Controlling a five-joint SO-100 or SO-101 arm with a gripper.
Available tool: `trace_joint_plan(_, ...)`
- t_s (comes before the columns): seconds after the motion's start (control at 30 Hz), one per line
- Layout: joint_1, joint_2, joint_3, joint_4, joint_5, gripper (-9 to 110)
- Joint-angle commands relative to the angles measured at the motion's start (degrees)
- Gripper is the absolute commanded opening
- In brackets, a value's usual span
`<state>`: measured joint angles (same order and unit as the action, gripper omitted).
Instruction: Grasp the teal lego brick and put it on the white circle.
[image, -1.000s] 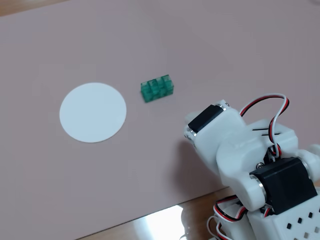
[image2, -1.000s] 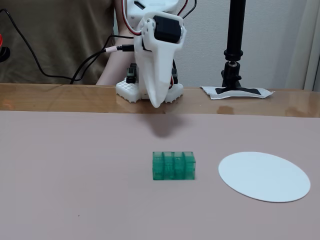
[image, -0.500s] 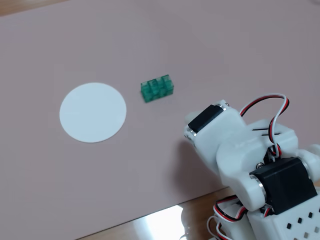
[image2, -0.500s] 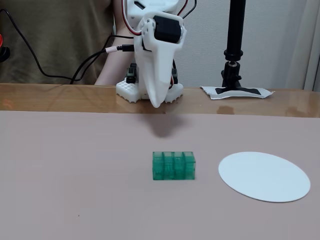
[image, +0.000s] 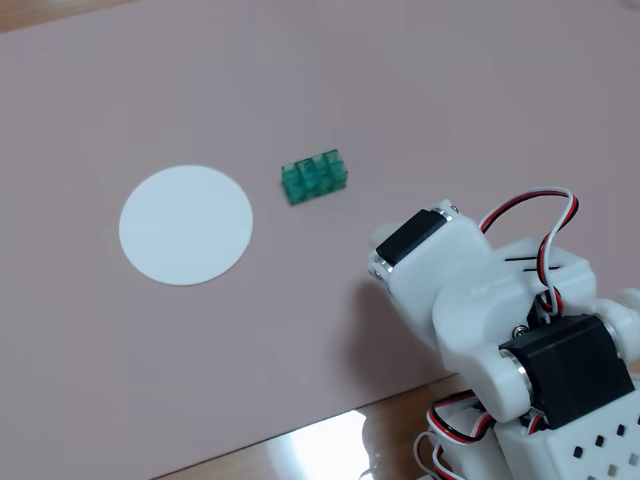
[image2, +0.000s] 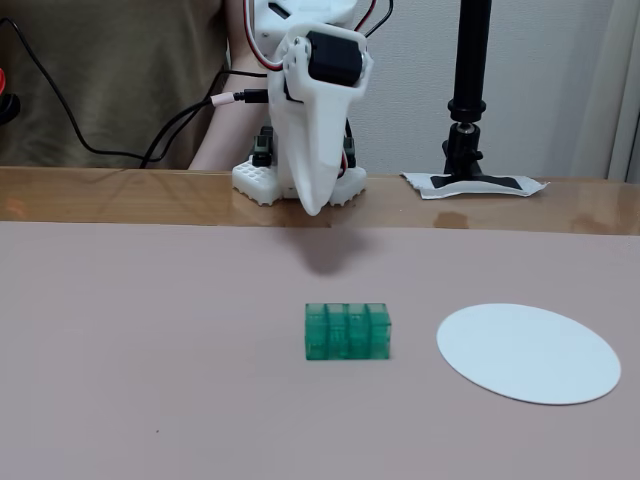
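Brick place: I see the brick (image2: 347, 332) resting on the pink mat (image2: 150, 330), just beside the circle (image2: 528, 352) with a strip of bare mat between them; the two do not touch.

Brick from hand: in the low fixed view the hand (image2: 312, 205) hangs above the far edge of the mat, and the brick lies nearer the camera and a little to the right of its tip. In the high fixed view the brick (image: 314, 177) sits up and left of the hand (image: 378, 262), between it and the circle (image: 186, 224).

Long axis: the brick's long side runs roughly toward the circle, slightly tilted in the high view; studs face up.

Hand state: the fingers taper to one point in the low view and look pressed together with nothing between them; I judge it empty.

Coming move: I judge I must reach forward and down to the brick, open, and close across its short side.

Rest of surface: the wooden surface (image2: 120, 195) carries the arm base (image2: 262, 180) and a black stand (image2: 468, 90) behind the circle.

Change: against the earlier pictures I find no difference; hand, brick and circle sit exactly as they did.
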<state>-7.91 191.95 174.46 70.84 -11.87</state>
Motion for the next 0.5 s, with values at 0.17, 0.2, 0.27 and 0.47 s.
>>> trace_joint_plan(0.17,-2.1,0.4,-0.1,-0.4,-2.1,0)
trace_joint_plan(0.2,-2.6,0.4,-0.1,-0.4,-2.6,0)
trace_joint_plan(0.27,-2.7,0.4,-0.1,-0.7,-1.6,0)
trace_joint_plan(0.47,2.4,0.4,-4.2,-1.8,-4.4,0)
